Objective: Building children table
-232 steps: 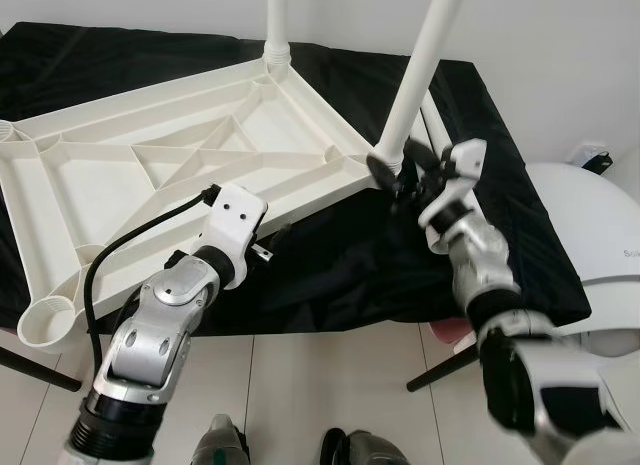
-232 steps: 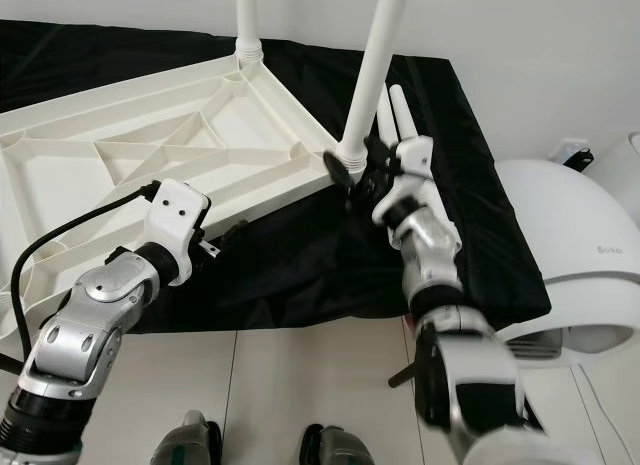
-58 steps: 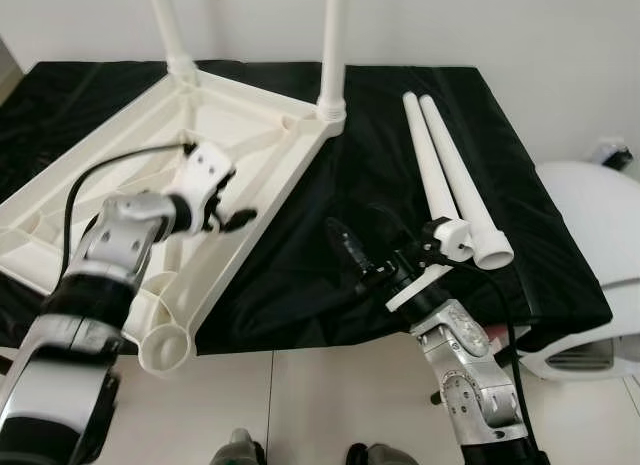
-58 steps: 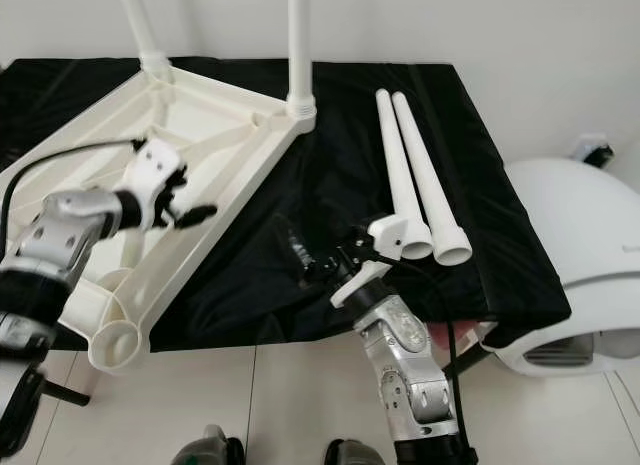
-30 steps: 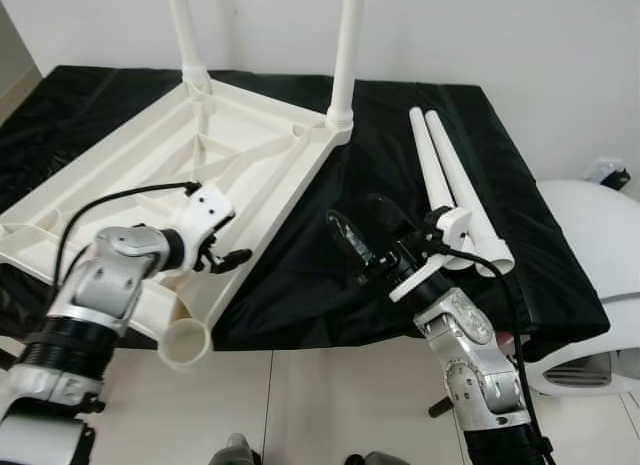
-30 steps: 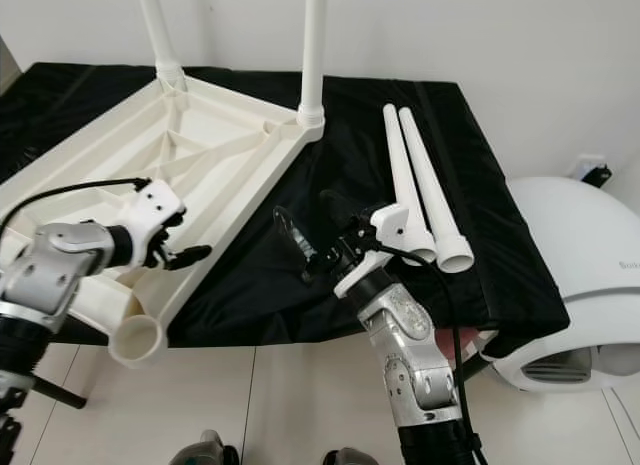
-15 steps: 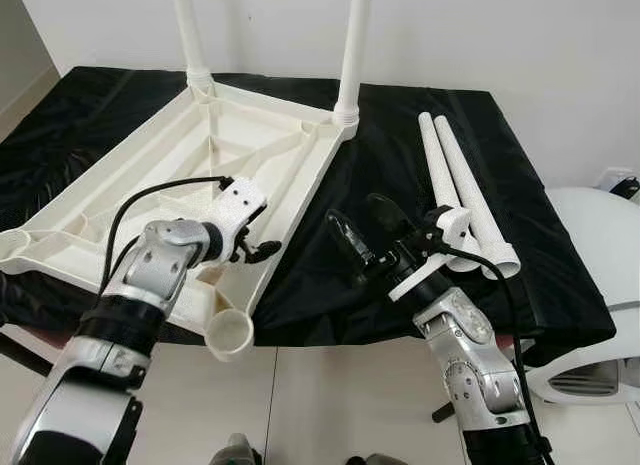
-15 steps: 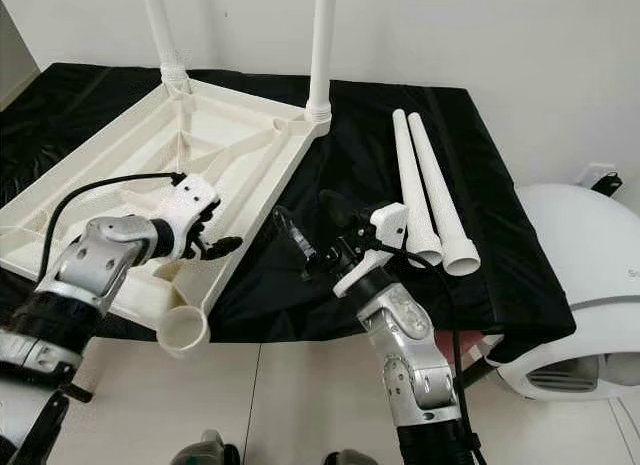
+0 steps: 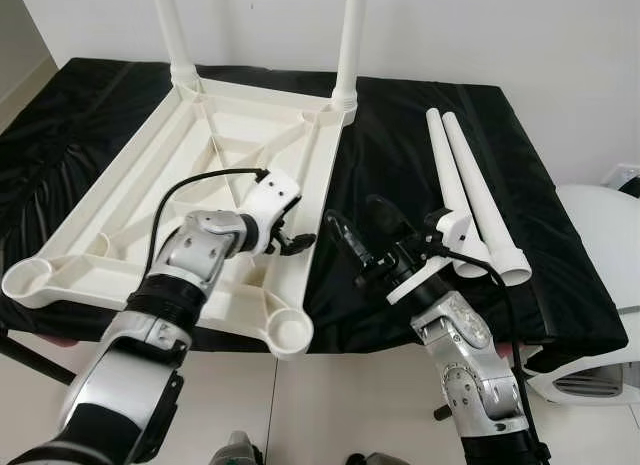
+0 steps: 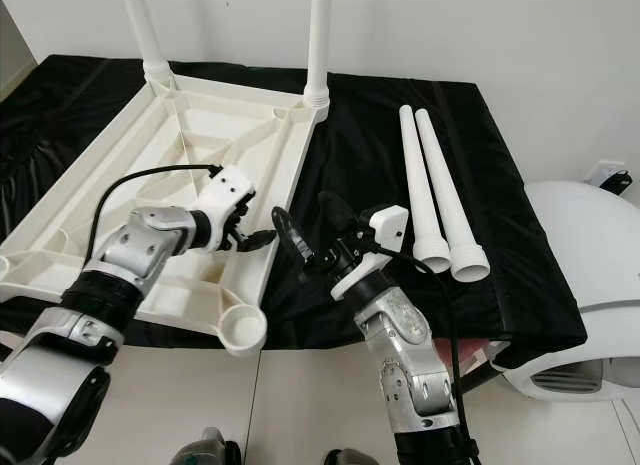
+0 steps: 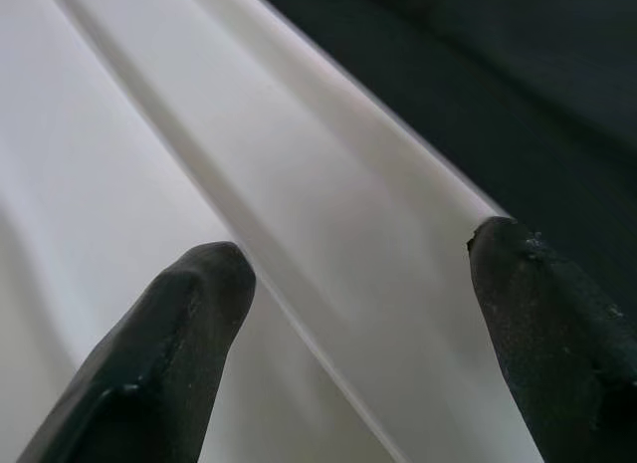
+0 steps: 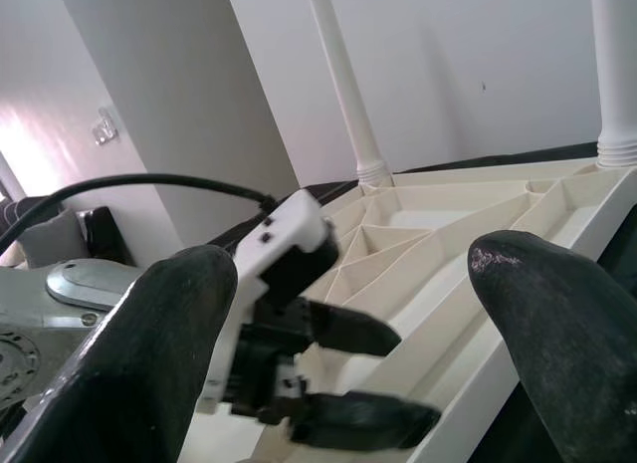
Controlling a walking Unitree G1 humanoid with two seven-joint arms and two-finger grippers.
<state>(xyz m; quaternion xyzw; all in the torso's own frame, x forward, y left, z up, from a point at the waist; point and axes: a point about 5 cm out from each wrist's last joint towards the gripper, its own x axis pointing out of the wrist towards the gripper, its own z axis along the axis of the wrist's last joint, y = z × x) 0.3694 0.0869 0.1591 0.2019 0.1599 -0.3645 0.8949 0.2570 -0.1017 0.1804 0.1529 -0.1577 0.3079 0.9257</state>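
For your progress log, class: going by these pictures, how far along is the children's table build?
Done: two legs stand screwed into the far corners of the upturned tabletop. In hand: the left gripper, open, straddles the tabletop's right rim; the right gripper hovers open beside it. Left: two loose legs lie on the black cloth; both near sockets are empty.

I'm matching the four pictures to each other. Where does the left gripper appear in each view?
Left eye view: left gripper at the tabletop's right rim, centre.
Right eye view: left of centre, same rim.
Left wrist view: its fingers straddle the white rim.
Right wrist view: lower centre.
Shared landmark: the white rim.
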